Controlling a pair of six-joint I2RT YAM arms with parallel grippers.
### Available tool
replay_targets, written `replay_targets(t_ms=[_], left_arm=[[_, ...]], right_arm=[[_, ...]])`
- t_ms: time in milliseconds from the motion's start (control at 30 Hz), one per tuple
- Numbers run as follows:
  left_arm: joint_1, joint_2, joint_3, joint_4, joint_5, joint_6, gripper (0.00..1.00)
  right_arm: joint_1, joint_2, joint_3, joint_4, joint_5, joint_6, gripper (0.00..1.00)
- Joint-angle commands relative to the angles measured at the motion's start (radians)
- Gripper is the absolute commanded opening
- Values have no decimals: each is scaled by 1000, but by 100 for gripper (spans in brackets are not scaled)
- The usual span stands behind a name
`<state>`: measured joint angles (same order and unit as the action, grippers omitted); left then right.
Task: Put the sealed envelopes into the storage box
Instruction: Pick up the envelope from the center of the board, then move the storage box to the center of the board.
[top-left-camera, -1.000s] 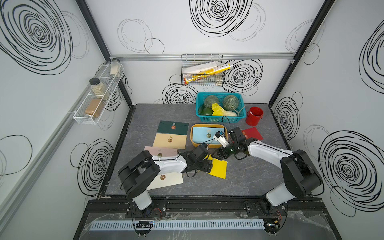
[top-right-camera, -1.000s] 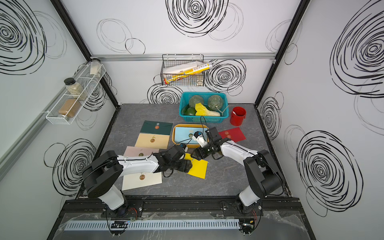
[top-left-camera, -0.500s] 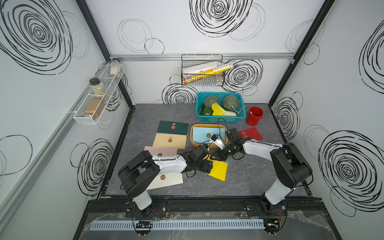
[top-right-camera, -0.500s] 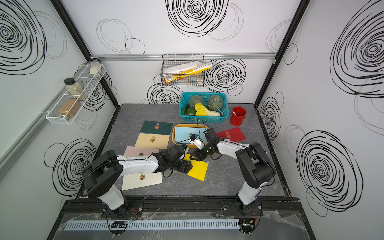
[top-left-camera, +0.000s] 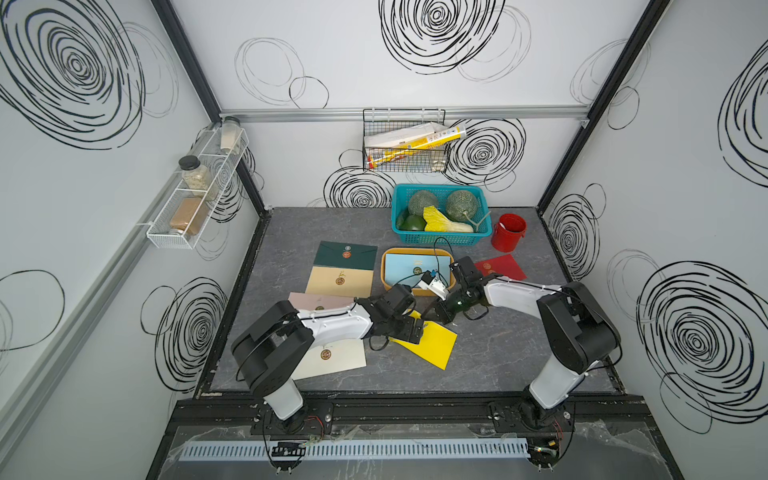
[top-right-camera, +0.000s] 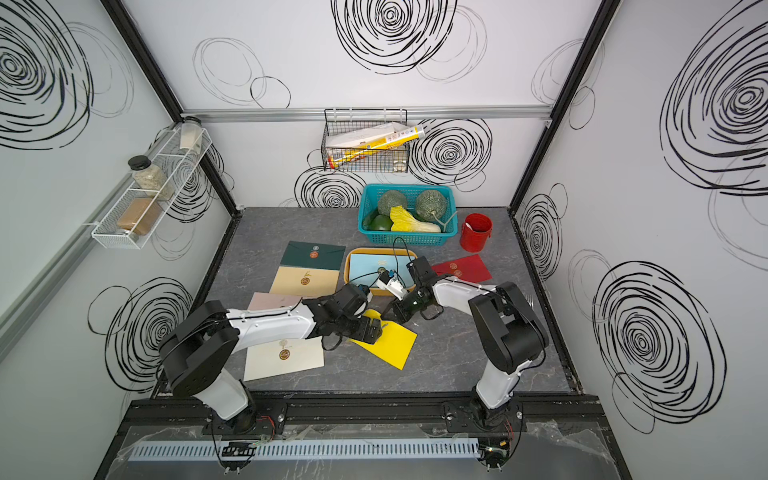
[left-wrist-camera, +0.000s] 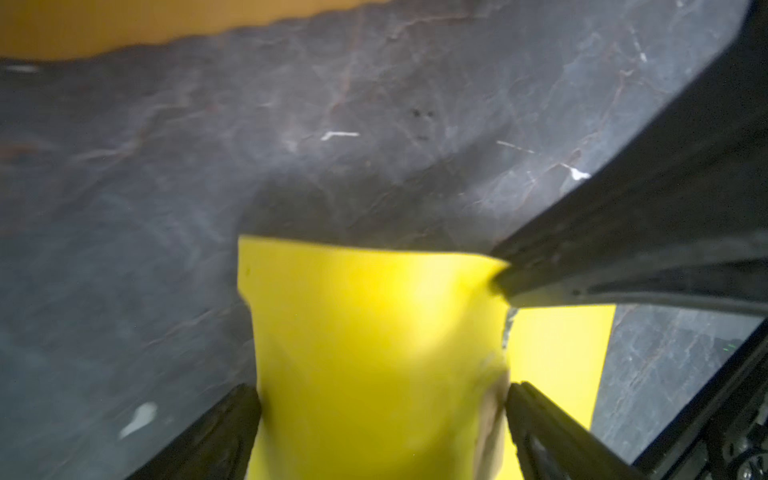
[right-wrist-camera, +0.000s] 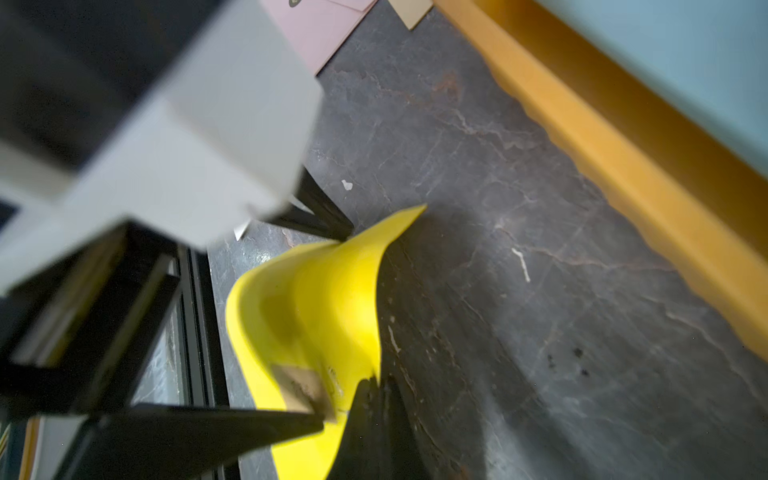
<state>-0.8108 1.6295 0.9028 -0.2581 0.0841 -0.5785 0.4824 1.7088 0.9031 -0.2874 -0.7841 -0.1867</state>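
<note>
A yellow envelope (top-left-camera: 432, 345) (top-right-camera: 392, 343) lies mid-table with its far corner lifted and bowed. My right gripper (top-left-camera: 438, 313) (right-wrist-camera: 353, 399) is shut on that raised edge. My left gripper (top-left-camera: 415, 328) (left-wrist-camera: 382, 415) is open, its fingers standing either side of the curled yellow envelope (left-wrist-camera: 374, 332). The mustard storage box (top-left-camera: 384, 270) (top-right-camera: 347, 270) holds a light blue envelope (top-left-camera: 409, 266). Dark green (top-left-camera: 345, 254), tan (top-left-camera: 338, 281), pink (top-left-camera: 311, 301), cream (top-left-camera: 336, 357) and red (top-left-camera: 500, 267) envelopes lie flat on the table.
A teal basket (top-left-camera: 438, 216) of vegetables and a red cup (top-left-camera: 508, 232) stand behind the box. A wire basket (top-left-camera: 405, 145) hangs on the back wall, and a jar shelf (top-left-camera: 195, 199) on the left wall. Both arms crowd the table's middle.
My right gripper has come in toward the left gripper and closed on the yellow envelope's raised edge. The left gripper's jaws have spread wider.
</note>
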Motion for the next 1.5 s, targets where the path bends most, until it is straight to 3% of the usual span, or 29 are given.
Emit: replay_targets(t_ms=[0,167,333,533,733,867,1000,1200,1333,1467], left_arm=[[80,-113,129,-197,-123,-47,99],[262,-145,231,-244,-194,-86,97],[378,49,329,-203,-106,-1,77],[372,180,391,-156,-66,83,55],[361,233,440,-153,-47,93,55],[370,191,431,-172,-58,57,55],[359,203,458,-165,18,64,56],[295,272,492,-148,31,58,55],[286,318,510,-172,-20,39,50],[287,341,493,-184,-74,46,37]], right_arm=[[-5,-62,29,-44,28,36,0],[4,-116,71,-127,74,28,0],[18,-174,142,-210,118,34,0],[7,-209,239,-334,336,99,0],[-5,-269,367,-398,445,131,0],[-14,-290,469,-448,524,127,0],[-42,-267,537,-470,585,130,0],[-69,-215,586,-498,685,88,0],[-80,-209,605,-497,671,74,0],[-80,-219,618,-497,618,32,0]])
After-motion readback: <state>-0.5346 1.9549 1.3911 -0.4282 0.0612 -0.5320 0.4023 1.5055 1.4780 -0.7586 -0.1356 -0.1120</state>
